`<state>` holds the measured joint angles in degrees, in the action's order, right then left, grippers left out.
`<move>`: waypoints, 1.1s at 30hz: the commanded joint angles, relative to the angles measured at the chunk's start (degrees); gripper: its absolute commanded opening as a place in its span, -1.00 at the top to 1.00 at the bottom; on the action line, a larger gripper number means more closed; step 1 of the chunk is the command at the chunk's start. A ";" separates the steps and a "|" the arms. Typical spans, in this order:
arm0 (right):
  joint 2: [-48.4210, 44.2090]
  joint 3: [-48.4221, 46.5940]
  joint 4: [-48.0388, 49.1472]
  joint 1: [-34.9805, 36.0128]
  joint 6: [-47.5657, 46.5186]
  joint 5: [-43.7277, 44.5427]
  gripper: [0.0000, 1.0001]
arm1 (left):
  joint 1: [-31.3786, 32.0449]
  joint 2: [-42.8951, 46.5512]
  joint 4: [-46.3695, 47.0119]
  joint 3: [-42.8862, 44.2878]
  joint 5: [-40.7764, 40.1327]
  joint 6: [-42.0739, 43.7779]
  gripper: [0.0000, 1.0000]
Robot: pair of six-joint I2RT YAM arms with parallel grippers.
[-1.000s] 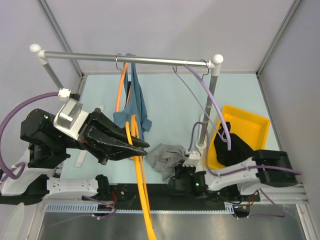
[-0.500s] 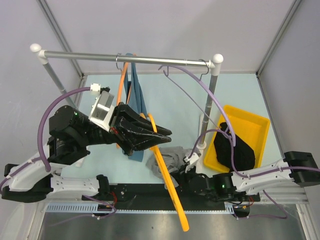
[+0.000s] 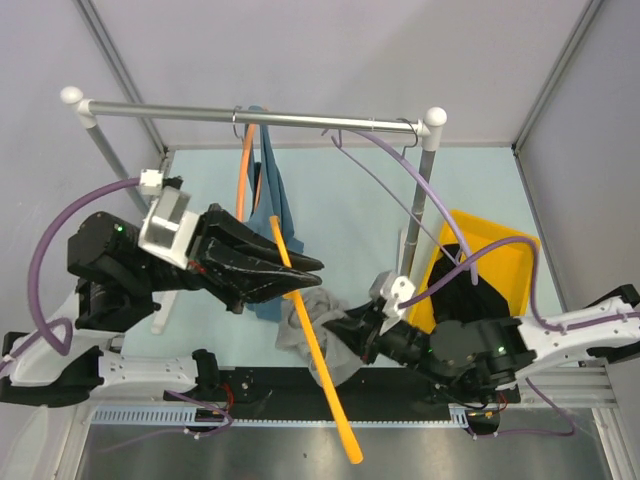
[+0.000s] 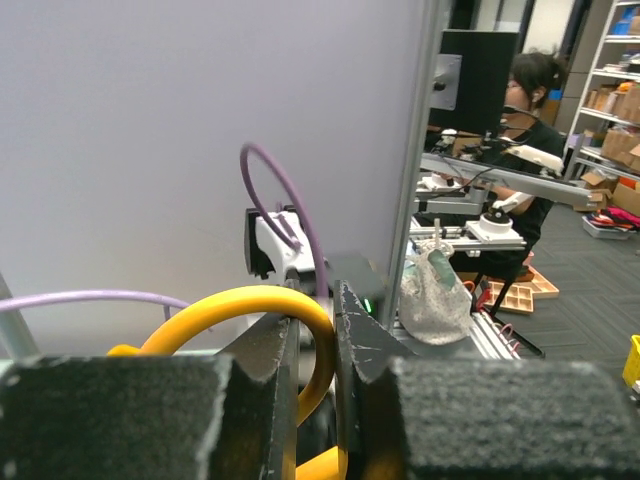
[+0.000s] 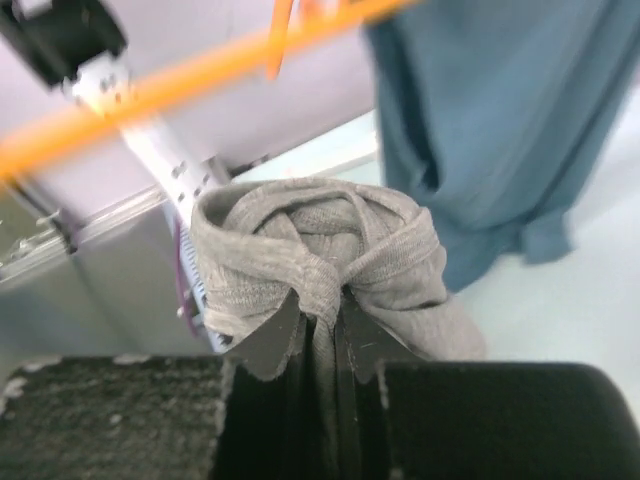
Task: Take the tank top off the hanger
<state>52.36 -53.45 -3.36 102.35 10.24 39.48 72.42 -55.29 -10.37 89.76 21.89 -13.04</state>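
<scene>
Two tools were found clamped: the left tool was closed on the orange hanger, while the grey tank top was pinched in the right tool, near the table's front edge, beside a hanging blue garment
</scene>
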 commanded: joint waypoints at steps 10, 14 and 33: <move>3.71 -37.03 0.44 -1.88 -37.88 19.75 1.00 | 0.17 4.31 3.17 -0.64 3.07 3.10 1.00; 8.10 -44.97 11.59 -2.76 -57.87 20.54 1.00 | 0.17 3.17 3.07 -0.63 3.16 3.02 1.00; 33.94 -88.74 24.17 -35.01 -81.96 7.37 1.00 | 0.17 -3.16 2.64 2.97 4.65 1.09 1.00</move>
<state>84.03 -136.33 19.46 72.40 -68.82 52.71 72.42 -59.22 -9.67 89.45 25.69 -11.53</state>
